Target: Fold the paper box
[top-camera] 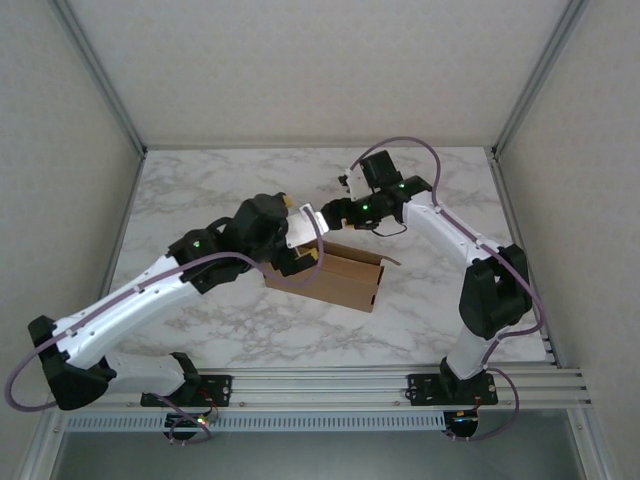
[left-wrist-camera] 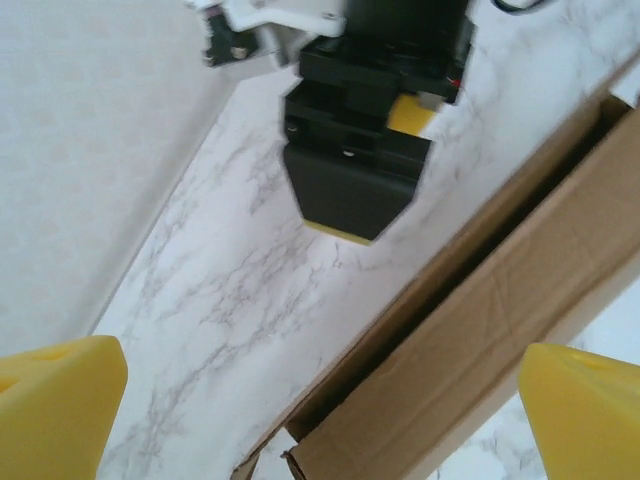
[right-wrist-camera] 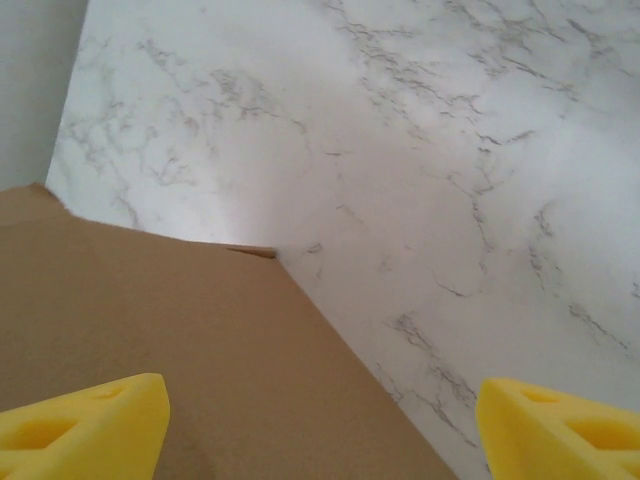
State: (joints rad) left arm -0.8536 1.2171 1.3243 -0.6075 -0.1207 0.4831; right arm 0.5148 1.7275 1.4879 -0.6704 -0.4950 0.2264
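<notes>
The paper box (top-camera: 340,280) is brown cardboard, partly folded, lying on the marble table (top-camera: 440,180) between the two arms. My left gripper (top-camera: 300,260) hovers over its left end. In the left wrist view that gripper (left-wrist-camera: 320,420) is open, its yellow fingertips (left-wrist-camera: 60,400) far apart, and the box's wall and open slot (left-wrist-camera: 480,330) run diagonally below. My right gripper (top-camera: 320,217) hangs just behind the middle of the box's far long side, and it faces me in the left wrist view (left-wrist-camera: 360,150). The right wrist view has this gripper (right-wrist-camera: 325,430) open over a flat panel of the box (right-wrist-camera: 150,340), holding nothing.
Bare marble tabletop (right-wrist-camera: 450,150) lies behind and to the right of the box. Pale walls and a metal frame (top-camera: 115,100) enclose the table on three sides. A rail (top-camera: 330,385) carrying the arm bases runs along the near edge.
</notes>
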